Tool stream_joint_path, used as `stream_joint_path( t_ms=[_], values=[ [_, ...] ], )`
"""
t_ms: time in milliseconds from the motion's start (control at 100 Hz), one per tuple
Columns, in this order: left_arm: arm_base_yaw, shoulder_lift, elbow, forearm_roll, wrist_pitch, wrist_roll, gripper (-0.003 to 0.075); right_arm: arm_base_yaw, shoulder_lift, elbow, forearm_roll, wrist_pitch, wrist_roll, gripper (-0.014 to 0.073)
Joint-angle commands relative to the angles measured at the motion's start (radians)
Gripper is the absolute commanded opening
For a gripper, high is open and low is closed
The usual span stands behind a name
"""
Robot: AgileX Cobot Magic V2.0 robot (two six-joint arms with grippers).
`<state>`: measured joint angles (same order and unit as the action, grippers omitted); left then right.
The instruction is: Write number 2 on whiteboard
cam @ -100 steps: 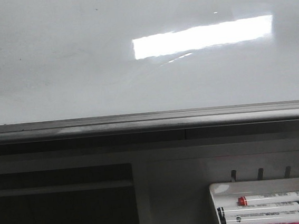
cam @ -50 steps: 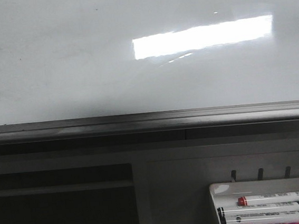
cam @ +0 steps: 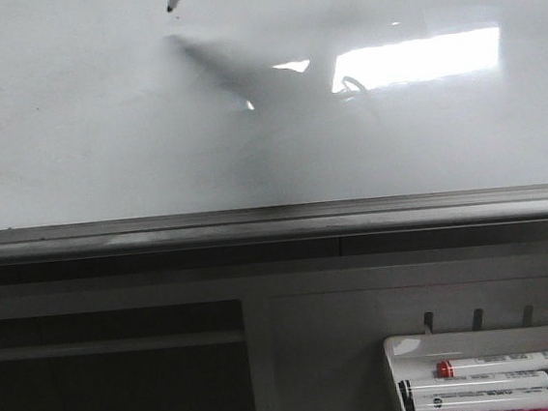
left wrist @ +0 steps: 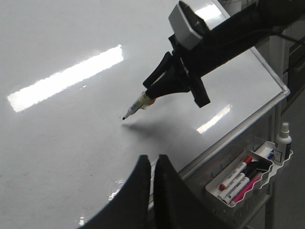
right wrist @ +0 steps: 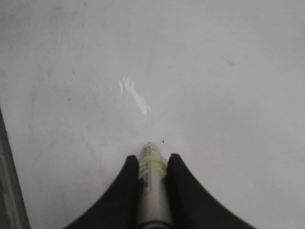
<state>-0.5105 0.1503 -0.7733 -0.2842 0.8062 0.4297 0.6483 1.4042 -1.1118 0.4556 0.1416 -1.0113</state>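
The whiteboard fills the upper front view, glossy with a bright glare patch. No number 2 shows on it; I see only a tiny dark speck near the pen tip. My right gripper is shut on a black-tipped marker wrapped in yellowish tape. The marker's tip points at the upper board, very close to the surface, with its shadow just below. My left gripper is shut with nothing in it and is held back, away from the whiteboard.
A grey metal rail runs along the board's bottom edge. Below it at the right hangs a white tray holding several markers, with a small spray bottle beside it.
The marker tip has come into the front view from the top edge. The right arm's shadow now falls across the board and covers part of the glare patch.
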Motion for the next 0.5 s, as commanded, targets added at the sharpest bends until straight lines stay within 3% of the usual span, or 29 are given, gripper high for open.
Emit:
stream_joint_path(
  t_ms=[0, 190, 490],
  values=[
    [0.000, 0.000, -0.015, -0.043, -0.071, -0.015, -0.0020, -0.007, -0.015, -0.039, -0.053, -0.063, -0.004, -0.0077],
    [0.000, -0.001, -0.015, -0.059, -0.071, -0.015, -0.0020, -0.061, -0.010, -0.051, -0.078, -0.055, -0.004, -0.0077],
    [0.000, -0.001, -0.015, -0.059, -0.073, -0.015, -0.0020, -0.332, -0.051, -0.109, -0.078, 0.237, 0.032, -0.0062]
  ],
)
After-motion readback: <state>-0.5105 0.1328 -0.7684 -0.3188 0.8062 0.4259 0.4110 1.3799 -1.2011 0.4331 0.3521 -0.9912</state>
